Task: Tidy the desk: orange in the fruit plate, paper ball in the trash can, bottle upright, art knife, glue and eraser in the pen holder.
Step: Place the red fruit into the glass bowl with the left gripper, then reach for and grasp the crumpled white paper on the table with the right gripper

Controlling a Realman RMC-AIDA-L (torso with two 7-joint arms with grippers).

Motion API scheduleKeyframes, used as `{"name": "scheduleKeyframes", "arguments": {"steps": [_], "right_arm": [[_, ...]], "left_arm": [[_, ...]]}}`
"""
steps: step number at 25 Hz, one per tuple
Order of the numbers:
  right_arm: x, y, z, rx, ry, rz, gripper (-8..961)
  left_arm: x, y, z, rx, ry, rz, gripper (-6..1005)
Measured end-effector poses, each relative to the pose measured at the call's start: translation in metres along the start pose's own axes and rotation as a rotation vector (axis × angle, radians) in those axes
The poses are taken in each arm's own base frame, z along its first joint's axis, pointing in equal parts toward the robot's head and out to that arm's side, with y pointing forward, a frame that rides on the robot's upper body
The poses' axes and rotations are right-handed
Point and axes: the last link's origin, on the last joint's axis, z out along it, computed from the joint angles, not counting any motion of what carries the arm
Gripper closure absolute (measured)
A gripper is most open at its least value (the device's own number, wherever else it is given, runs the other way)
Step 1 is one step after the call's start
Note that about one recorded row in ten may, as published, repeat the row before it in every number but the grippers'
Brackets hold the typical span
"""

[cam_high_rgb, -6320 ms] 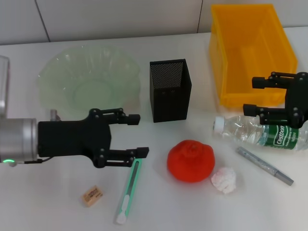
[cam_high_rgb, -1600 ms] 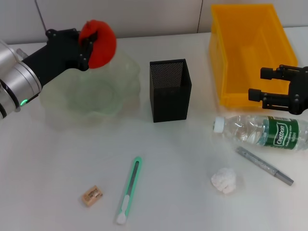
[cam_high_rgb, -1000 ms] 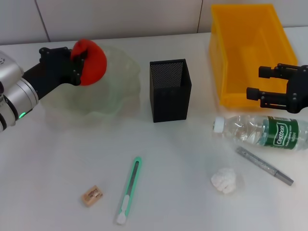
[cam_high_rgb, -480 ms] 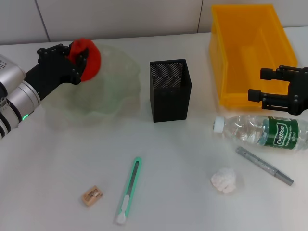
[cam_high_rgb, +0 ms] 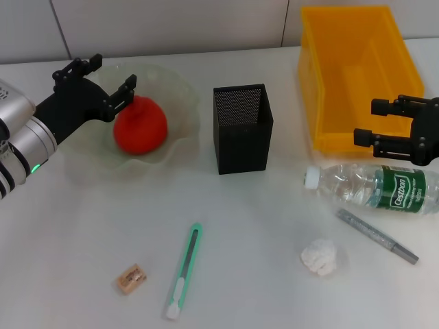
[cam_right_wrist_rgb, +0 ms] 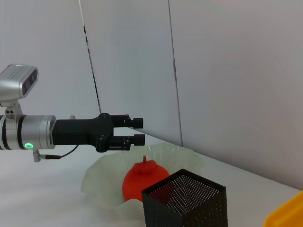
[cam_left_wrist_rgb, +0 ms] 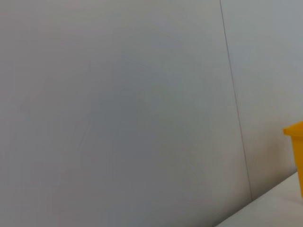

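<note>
The orange [cam_high_rgb: 140,129] [cam_right_wrist_rgb: 142,179] now lies inside the clear green fruit plate [cam_high_rgb: 180,96] [cam_right_wrist_rgb: 99,182]. Just above it my left gripper [cam_high_rgb: 112,81] [cam_right_wrist_rgb: 138,130] hangs open and empty. At the right, my right gripper [cam_high_rgb: 365,122] is open above the lying plastic bottle [cam_high_rgb: 374,188]. The white paper ball [cam_high_rgb: 319,257] rests near the front right. A green art knife [cam_high_rgb: 184,270] and a tan eraser [cam_high_rgb: 130,279] lie at the front left. A grey glue stick [cam_high_rgb: 377,236] lies below the bottle. The black mesh pen holder [cam_high_rgb: 241,127] [cam_right_wrist_rgb: 184,204] stands at the centre.
A yellow bin [cam_high_rgb: 357,68] [cam_left_wrist_rgb: 296,156] stands at the back right, behind my right gripper. A grey wall runs along the back of the white desk [cam_high_rgb: 260,226].
The left gripper carried the orange over the plate, then opened. The orange dropped into the plate. The right arm stayed where it was.
</note>
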Motion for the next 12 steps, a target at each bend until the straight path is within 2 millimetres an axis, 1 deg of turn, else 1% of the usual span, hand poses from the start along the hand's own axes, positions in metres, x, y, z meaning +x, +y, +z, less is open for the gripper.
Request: {"name": "scheduleKeyframes", "arguments": {"steps": [4, 6, 8, 9, 10, 12], "right_arm": [[0.001, 0.001, 0.001, -0.002, 0.000, 0.002, 227], [0.001, 0.001, 0.001, -0.004, 0.003, 0.004, 227], [0.002, 0.001, 0.001, -0.005, 0.007, 0.004, 227], [0.003, 0.001, 0.001, -0.008, 0.020, 0.003, 227], [0.003, 0.001, 0.001, -0.008, 0.020, 0.003, 226], [0.005, 0.000, 0.002, -0.008, 0.039, 0.001, 226]], "left_arm": [[-0.001, 0.000, -0.001, -0.023, -0.013, -0.012, 332], [0.000, 0.000, -0.001, -0.042, -0.014, -0.013, 299], [0.004, 0.000, -0.002, -0.099, -0.012, -0.010, 266], [0.013, -0.001, -0.005, -0.188, 0.003, -0.008, 249], [0.013, -0.001, -0.005, -0.188, 0.003, -0.008, 233], [0.021, 0.002, -0.009, -0.282, 0.011, -0.008, 200]]}}
